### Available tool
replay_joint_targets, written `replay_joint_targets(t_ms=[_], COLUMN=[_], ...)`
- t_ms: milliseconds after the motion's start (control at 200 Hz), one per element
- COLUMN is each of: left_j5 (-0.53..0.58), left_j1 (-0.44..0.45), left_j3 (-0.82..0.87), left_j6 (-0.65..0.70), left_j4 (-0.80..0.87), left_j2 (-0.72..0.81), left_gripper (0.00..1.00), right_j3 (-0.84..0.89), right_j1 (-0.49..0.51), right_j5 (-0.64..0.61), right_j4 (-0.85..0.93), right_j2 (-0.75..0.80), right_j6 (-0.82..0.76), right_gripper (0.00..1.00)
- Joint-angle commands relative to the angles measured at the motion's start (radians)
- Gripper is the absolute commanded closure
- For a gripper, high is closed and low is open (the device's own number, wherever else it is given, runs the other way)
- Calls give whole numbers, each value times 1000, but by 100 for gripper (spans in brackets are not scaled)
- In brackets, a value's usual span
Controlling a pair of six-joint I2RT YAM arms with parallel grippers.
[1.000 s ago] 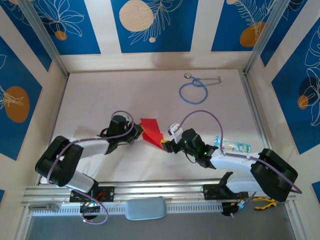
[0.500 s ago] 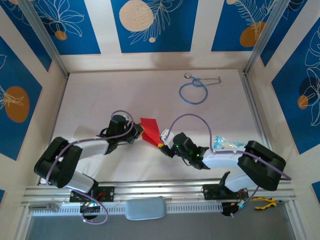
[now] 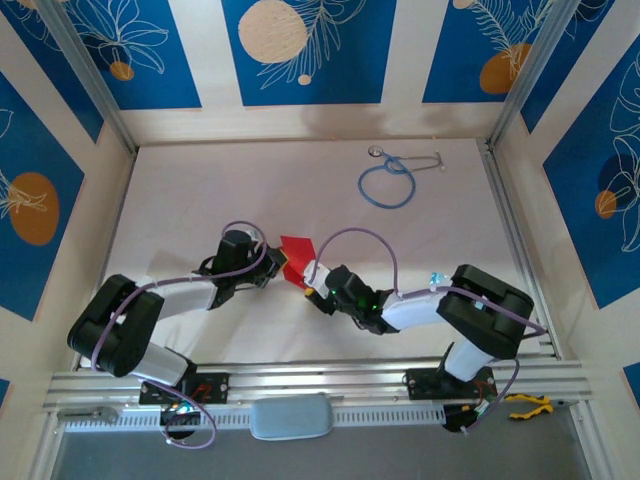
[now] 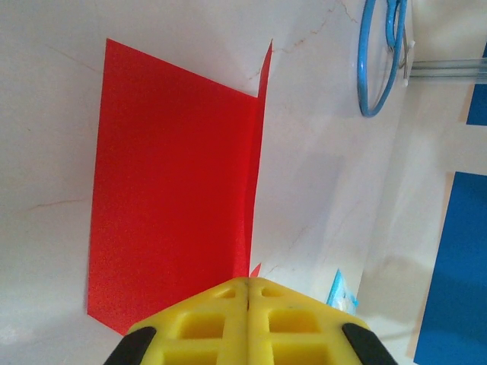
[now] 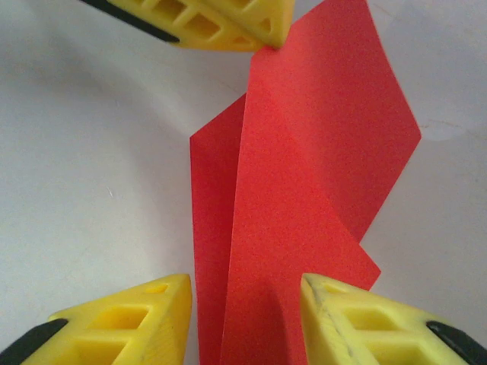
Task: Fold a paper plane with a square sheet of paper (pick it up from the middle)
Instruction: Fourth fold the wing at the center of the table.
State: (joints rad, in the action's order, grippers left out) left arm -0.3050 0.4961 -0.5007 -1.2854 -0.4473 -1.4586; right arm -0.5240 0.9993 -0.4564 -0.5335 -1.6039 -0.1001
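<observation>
One crease in square sheet of paper (image 3: 293, 258); remaining folds undone; left pincer (image 4: 248, 284) pinching it; right pincer (image 5: 245, 290) spread.

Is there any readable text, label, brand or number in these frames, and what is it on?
No text can be read anywhere.
The square sheet of paper: plain red, unmarked.
The blue-and-white packet: any print is too blurred to read.
The wall panels: leaf and circle patterns, no lettering.
</observation>
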Motion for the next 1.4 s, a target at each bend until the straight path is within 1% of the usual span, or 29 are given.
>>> replay_joint_targets(t_ms=[0,95,155,320,375,425,490,580,695,895,985,1086,1291,1331,1396], left_j5=[-2,1,3,6,6,6,4,4,3,9,7,-1,-64,-78,-96], left_j1=[9,8,9,9,9,9,8,9,9,4,-5,-19,-37,-39,-39], left_j3=[5,9,10,7,8,5,3,0,-10,-32,-47,-67,-118,-126,-137], left_j6=[-6,-6,-6,-2,-2,-2,0,4,11,40,61,87,107,106,106], left_j4=[12,19,21,30,34,33,36,43,53,109,139,166,180,171,158], left_j2=[16,21,25,33,35,36,37,37,35,38,35,21,-53,-69,-91], left_gripper=[100,100,100,100,100,100,100,100,100,70,62,58,58,60,67], right_j3=[-34,-36,-35,-35,-34,-34,-32,-31,-26,-18,-5,7,26,28,33], right_j1=[8,10,12,14,15,16,16,15,17,16,16,16,17,18,17], right_j5=[-44,-45,-51,-68,-71,-77,-81,-78,-73,-70,-63,-56,-38,-37,-32], right_j4=[-40,-40,-39,-22,-19,-17,-17,-16,-20,-31,-48,-58,-79,-80,-86], right_j2=[-28,-39,-40,-34,-33,-34,-35,-33,-33,-33,-31,-28,-18,-18,-18], right_j6=[-15,-13,-9,-4,-3,-3,0,3,6,13,21,29,43,43,45], right_gripper=[60,61,63,74,76,79,81,85,87,93,93,93,93,92,92])
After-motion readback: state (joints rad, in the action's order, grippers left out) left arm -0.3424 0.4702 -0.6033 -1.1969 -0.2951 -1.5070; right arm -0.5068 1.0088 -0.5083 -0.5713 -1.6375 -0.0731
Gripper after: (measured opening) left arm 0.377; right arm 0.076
